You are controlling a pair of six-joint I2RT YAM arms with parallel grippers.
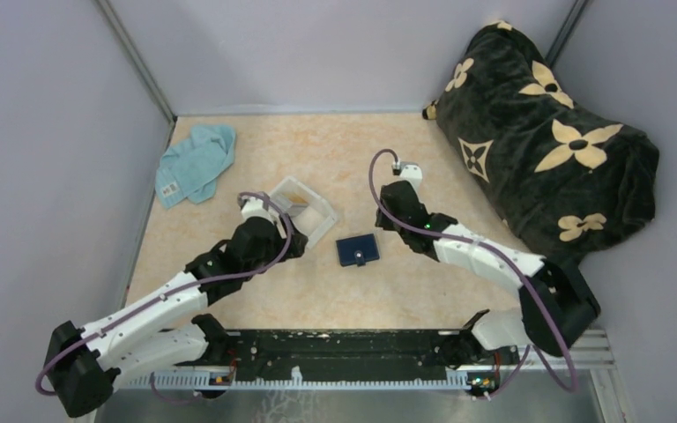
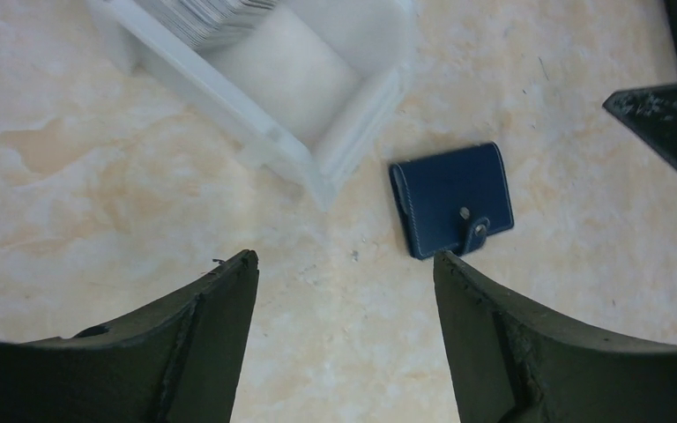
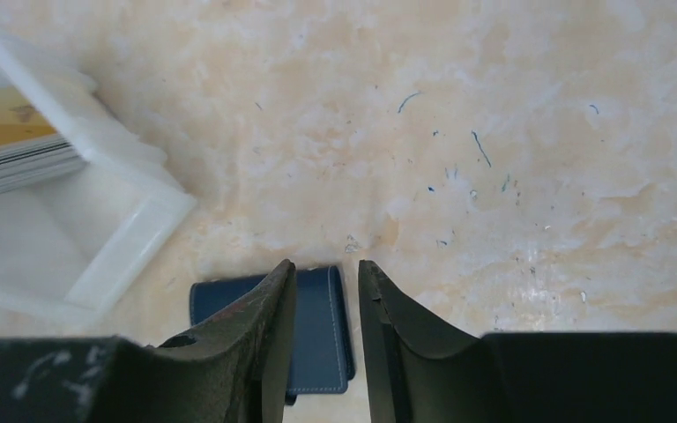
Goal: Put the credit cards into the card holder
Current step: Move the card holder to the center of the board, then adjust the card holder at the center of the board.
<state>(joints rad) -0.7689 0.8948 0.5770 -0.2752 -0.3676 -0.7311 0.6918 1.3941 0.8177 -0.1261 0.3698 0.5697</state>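
Top external view: both my arms reach over the beige marbled counter [image 1: 317, 291]. The flat navy-blue card holder with a snap tab [image 1: 359, 250] lies between them, flat on the counter and touched by nothing. It looks shut, with the tab over the front, so I judge it needs opening before any card goes in.

Credit cards, a thin greyish and orange-yellow plastic stack [image 1: 295, 198], stand on edge at one end of the clear rectangular plastic tray [image 1: 322, 220]. The tray is just beside the card holder, not touching it. No card is out yet, so the task is at its start.

Left wrist view: my left tool [image 2: 344, 256] is spread wide with nothing in it, above bare counter. Tray wall [image 2: 229, 106] and card stack [image 2: 212, 18] are ahead of it, the card holder [image 2: 452, 201] ahead-right. It is probably spread for a reach to the tray or wallet, can't tell which.

Right wrist view: my right tool [image 3: 326, 264] has its fingers only slightly parted, nothing between them. It hangs over bare counter near the card holder [image 3: 322, 339], likely to pin or flip it.

A teal crumpled cloth [image 1: 196, 161] lies far left, a dark blanket with cream flowers [image 1: 546, 150] far right. Both are well apart from the work.
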